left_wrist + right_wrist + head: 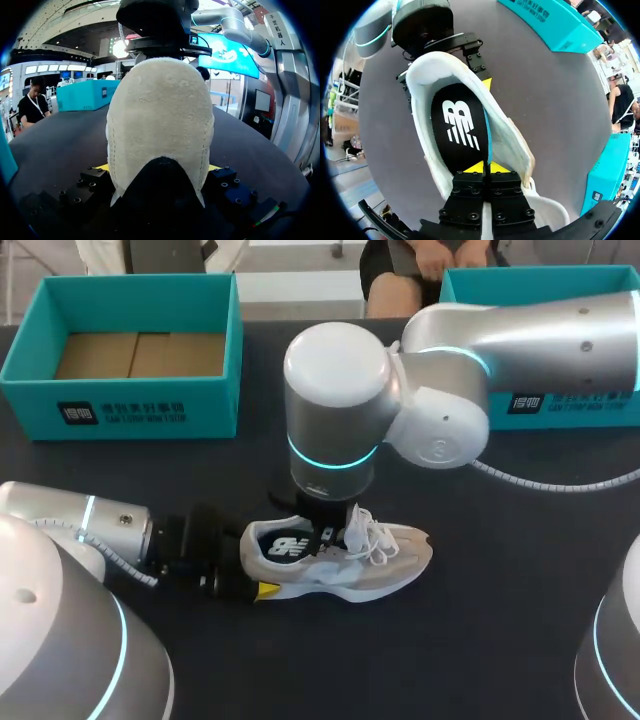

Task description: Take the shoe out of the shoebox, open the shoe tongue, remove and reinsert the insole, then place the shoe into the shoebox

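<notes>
Nearest, left gripper [158, 167] clamps shoe [160, 115] by its heel. Right gripper [484, 167], inside shoe, pinches insole [457, 130] edge. Insole looks light and floppy, so a hold near the shoe's heel seems safest.

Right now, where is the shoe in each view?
Head view: shoe lies on the table, lower middle, toe pointing right.
Left wrist view: its heel fills the middle, clamped by the left gripper.
Right wrist view: its opening lies just ahead of the right gripper, insole showing.
Shared landmark: the left gripper at the heel.
</notes>
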You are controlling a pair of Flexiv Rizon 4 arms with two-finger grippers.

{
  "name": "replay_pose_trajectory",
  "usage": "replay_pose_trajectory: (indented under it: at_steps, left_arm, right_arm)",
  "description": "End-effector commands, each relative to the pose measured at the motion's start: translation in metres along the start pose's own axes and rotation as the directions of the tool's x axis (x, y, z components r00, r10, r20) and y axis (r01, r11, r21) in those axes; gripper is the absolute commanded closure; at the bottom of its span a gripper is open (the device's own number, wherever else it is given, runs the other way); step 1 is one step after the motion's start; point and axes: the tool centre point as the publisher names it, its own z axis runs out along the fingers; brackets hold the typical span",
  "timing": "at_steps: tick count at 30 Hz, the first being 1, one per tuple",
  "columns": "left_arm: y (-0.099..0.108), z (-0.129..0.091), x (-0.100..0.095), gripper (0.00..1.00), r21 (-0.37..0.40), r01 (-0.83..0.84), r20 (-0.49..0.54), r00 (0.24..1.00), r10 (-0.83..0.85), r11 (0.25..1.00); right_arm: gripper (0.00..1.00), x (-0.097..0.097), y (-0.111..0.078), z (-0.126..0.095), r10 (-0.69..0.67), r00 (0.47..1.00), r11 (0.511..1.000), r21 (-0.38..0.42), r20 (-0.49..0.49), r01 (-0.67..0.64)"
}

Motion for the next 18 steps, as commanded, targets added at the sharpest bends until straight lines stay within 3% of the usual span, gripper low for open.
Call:
replay_pose_trajectory:
  at_steps: [1,11,18]
  left_arm:
    - [0.001,0.0,0.001,1.0,-0.003,0.001,0.001,1.0,-0.001,1.0]
    - [0.001,0.0,0.001,1.0,-0.003,0.001,0.001,1.0,-0.001,1.0]
    - [0.001,0.0,0.001,1.0,-0.003,0.001,0.001,1.0,-0.001,1.0]
  right_arm:
    - [1.0,-0.006,-0.023,-0.031,0.005,1.0,1.0,-0.026,0.023,-0.004]
    - [1.0,-0.01,-0.015,-0.042,-0.014,0.999,0.998,-0.065,0.034,0.017]
    - [1.0,-0.001,0.021,-0.044,-0.135,0.99,0.976,-0.179,-0.047,0.125]
